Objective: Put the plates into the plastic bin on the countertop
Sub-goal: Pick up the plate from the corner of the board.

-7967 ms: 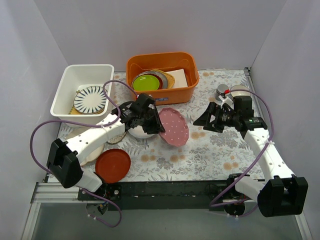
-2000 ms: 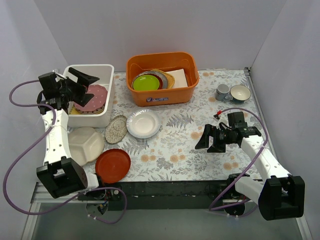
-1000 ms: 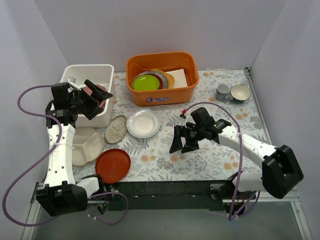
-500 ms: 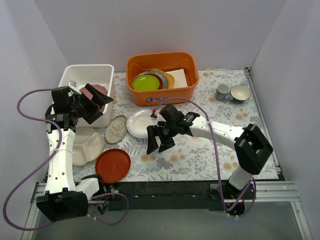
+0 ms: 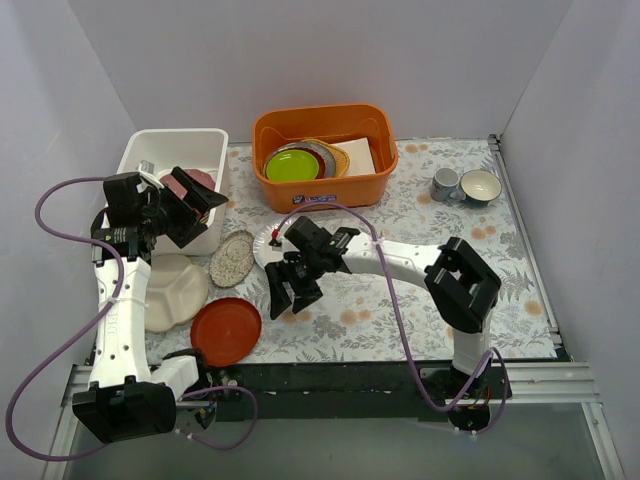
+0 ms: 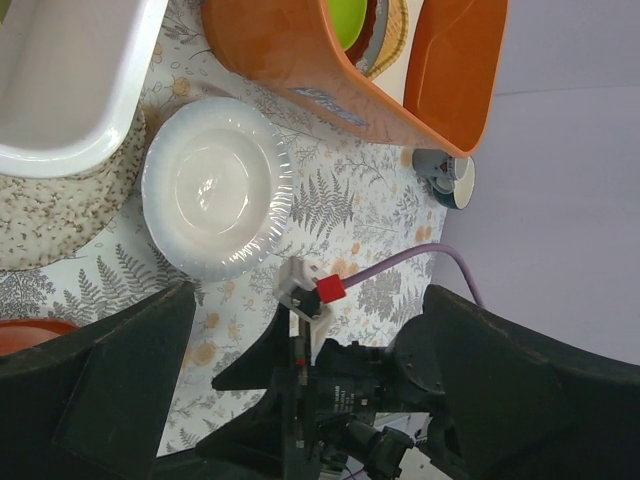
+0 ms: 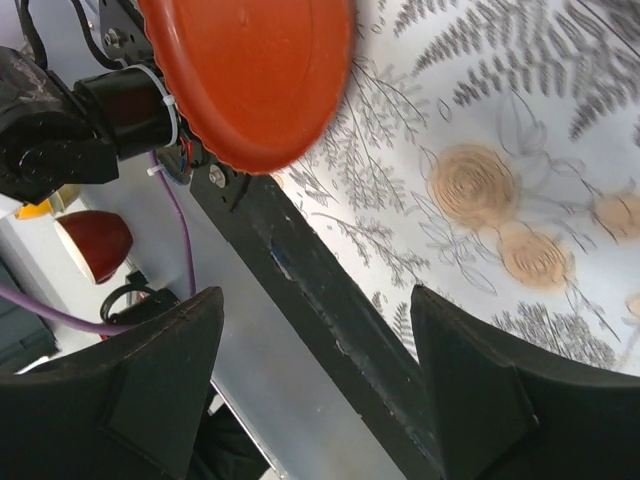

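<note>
**Four plates out, one showing in the bin**

On the fern-printed table (image 5: 430, 250) we count four plates outside the deep white plastic bin (image 5: 140, 150), all to its right or near side. They are a glossy fluted white plate (image 6: 215, 190), a speckled oval plate (image 5: 231, 258), a cream divided plate (image 5: 175, 290) and a smooth red-orange plate (image 5: 225, 331). One pink plate (image 5: 200, 178) lies inside the bin. The left pincer (image 5: 208, 218) hangs splayed and empty at the bin's right wall. The right pincer (image 5: 287, 305), also spread and empty, is well right of the bin.

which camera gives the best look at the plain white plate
Left wrist: the plain white plate lies whole and uncovered there. In top external the right arm hides most of it. Right wrist does not show it.
</note>
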`<control>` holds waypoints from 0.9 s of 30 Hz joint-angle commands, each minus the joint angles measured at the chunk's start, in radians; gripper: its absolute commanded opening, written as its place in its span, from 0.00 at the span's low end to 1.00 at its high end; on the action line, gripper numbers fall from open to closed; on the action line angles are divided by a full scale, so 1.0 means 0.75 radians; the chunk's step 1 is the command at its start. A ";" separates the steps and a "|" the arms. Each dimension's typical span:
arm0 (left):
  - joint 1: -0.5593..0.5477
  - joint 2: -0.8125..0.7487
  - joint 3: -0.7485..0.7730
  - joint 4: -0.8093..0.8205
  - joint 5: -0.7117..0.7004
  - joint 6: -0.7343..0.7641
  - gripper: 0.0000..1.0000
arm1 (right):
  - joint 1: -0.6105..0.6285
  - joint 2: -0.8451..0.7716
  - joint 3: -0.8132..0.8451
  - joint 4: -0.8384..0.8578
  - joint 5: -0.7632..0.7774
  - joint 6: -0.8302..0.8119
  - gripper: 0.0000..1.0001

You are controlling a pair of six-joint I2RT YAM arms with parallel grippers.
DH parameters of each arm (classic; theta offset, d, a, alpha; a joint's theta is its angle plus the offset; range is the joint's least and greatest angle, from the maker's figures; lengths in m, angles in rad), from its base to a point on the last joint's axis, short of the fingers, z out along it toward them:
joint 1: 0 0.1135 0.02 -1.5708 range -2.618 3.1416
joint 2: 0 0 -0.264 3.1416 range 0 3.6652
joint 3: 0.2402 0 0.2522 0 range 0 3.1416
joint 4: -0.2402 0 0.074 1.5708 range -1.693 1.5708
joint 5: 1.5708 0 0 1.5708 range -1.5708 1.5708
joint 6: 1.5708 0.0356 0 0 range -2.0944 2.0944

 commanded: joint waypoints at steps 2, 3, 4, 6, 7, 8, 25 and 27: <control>-0.007 -0.032 0.035 -0.012 0.032 0.013 0.98 | 0.060 0.134 0.204 -0.073 -0.002 -0.061 0.80; -0.005 -0.034 0.037 -0.010 0.032 0.013 0.98 | 0.069 0.148 0.219 -0.075 -0.002 -0.063 0.79; -0.005 -0.034 0.037 -0.010 0.028 0.011 0.98 | 0.073 0.171 0.231 -0.073 -0.002 -0.067 0.78; -0.005 -0.034 0.037 -0.012 0.032 0.009 0.98 | 0.083 0.197 0.274 -0.081 0.000 -0.072 0.76; -0.005 -0.034 0.035 -0.014 0.032 0.009 0.98 | 0.085 0.228 0.292 -0.089 0.002 -0.082 0.75; -0.005 -0.034 0.035 -0.012 0.032 0.009 0.98 | 0.087 0.244 0.307 -0.101 0.010 -0.088 0.74; -0.005 -0.052 0.017 0.031 0.092 -0.005 0.98 | 0.103 0.582 0.667 -0.263 0.035 -0.133 0.59; -0.005 -0.052 0.011 0.035 0.098 -0.010 0.98 | 0.108 0.602 0.685 -0.269 0.047 -0.135 0.57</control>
